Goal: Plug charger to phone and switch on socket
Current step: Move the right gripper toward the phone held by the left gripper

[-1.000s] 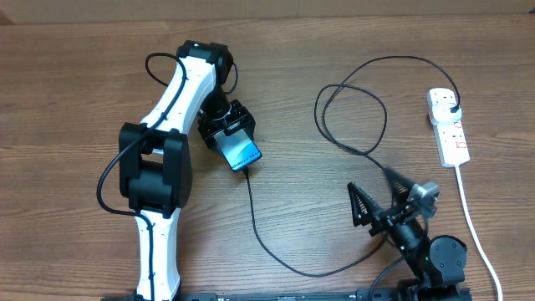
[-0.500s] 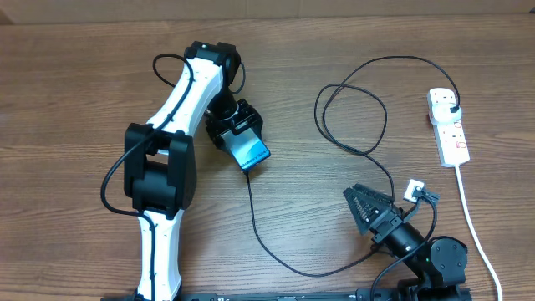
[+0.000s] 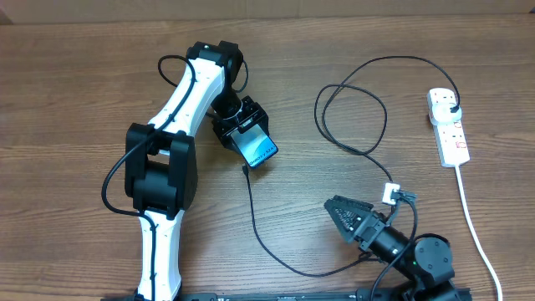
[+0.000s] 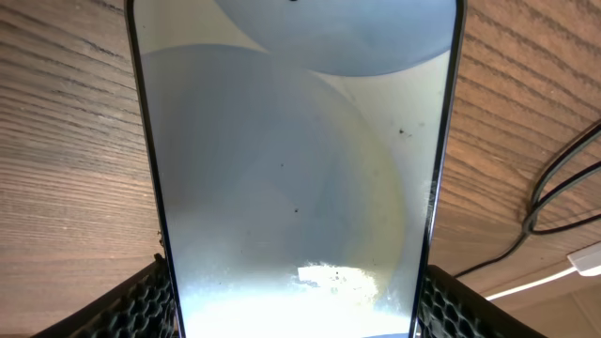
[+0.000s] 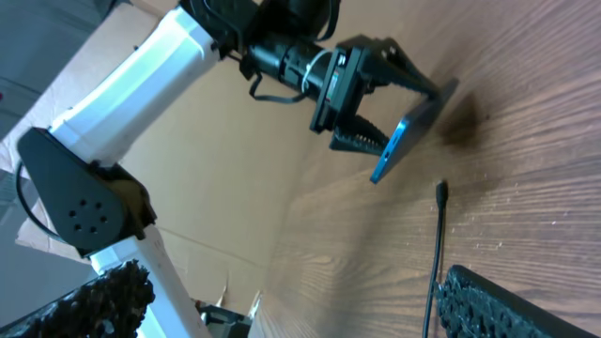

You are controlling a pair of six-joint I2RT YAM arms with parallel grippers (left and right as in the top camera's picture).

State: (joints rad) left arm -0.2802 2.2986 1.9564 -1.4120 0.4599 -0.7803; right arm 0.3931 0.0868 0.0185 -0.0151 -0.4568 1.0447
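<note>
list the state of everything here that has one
phone, screen lit, tilted, gripped by the left gripper
charger, plug in the socket, connector end loose on the table
socket, switch position cannot be told
left gripper, shut on the phone
right gripper, open, empty

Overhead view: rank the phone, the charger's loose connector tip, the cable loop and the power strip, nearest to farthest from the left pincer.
1. phone: clamped in the left pincer itself.
2. connector tip: lying unplugged just beside the phone's lower end.
3. cable loop: off to the right, mid-scene.
4. power strip: far right side.
</note>
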